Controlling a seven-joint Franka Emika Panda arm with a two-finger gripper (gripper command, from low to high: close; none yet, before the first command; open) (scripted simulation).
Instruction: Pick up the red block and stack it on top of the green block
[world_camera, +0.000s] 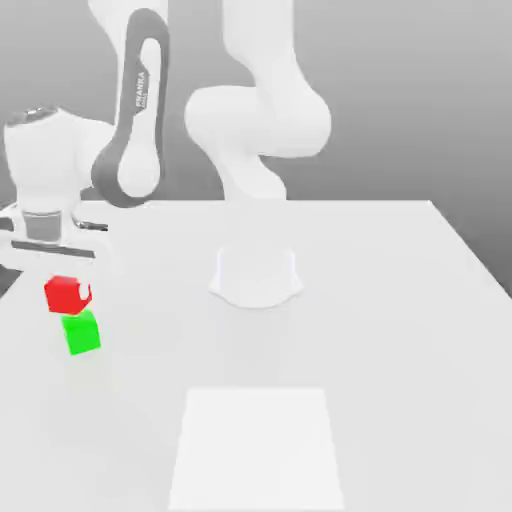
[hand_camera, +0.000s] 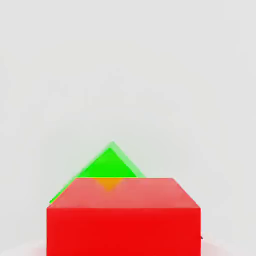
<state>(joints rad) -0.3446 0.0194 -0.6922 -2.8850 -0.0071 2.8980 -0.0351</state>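
Bright, flat light all over, and the white tabletop (world_camera: 400, 300) is nearly blown out, its far edge barely parting from the grey backdrop. Shadows are faint: just a soft smudge under the green block (world_camera: 82, 333). The red block (world_camera: 67, 294) glows evenly, no glare. In the hand view its edges look slightly soft, with an orange tint where red meets green.

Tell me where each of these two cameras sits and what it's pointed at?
Exterior view: off the arm, facing the robot's base across the white table; the arm and gripper show.
Hand view: on the hand, looking down past the red block at the green block.
Shared: both blocks, red over green.
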